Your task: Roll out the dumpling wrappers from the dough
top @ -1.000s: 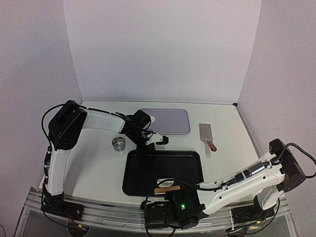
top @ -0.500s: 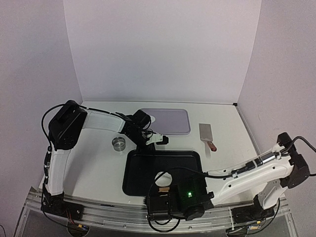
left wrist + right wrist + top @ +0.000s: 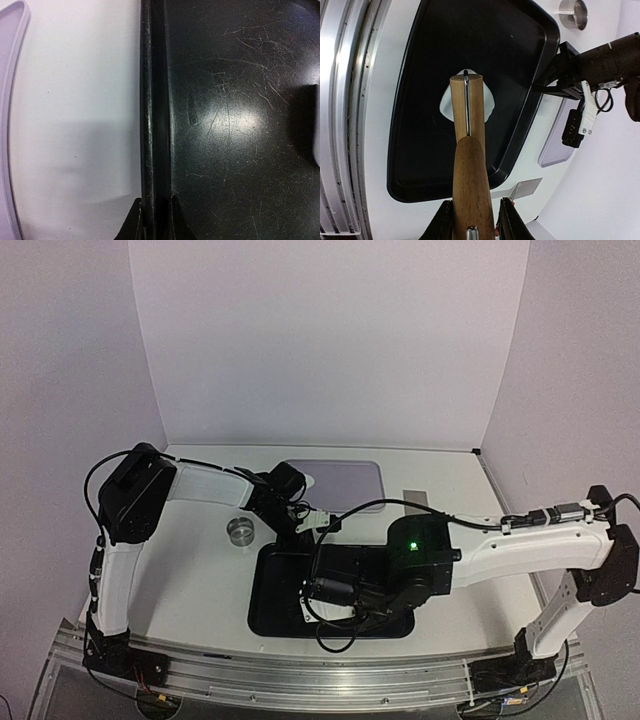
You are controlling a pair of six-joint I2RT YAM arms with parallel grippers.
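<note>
In the black tray point(image 3: 415, 150), near its middle, the dough point(image 3: 446, 103) lies as a small white patch, mostly hidden under the tip of the rolling pin point(image 3: 468, 145). My right gripper point(image 3: 476, 220) is clamped on the pin's handle end, a finger on either side of the wood. My left gripper point(image 3: 154, 222) pinches the tray's far rim, steadying it. Dough looks soft, light, probably tacky; likely to squash and stick rather than slide. I'd not grab it directly: press through the pin, middle outward. If lifting, peel from a thin edge.
</note>
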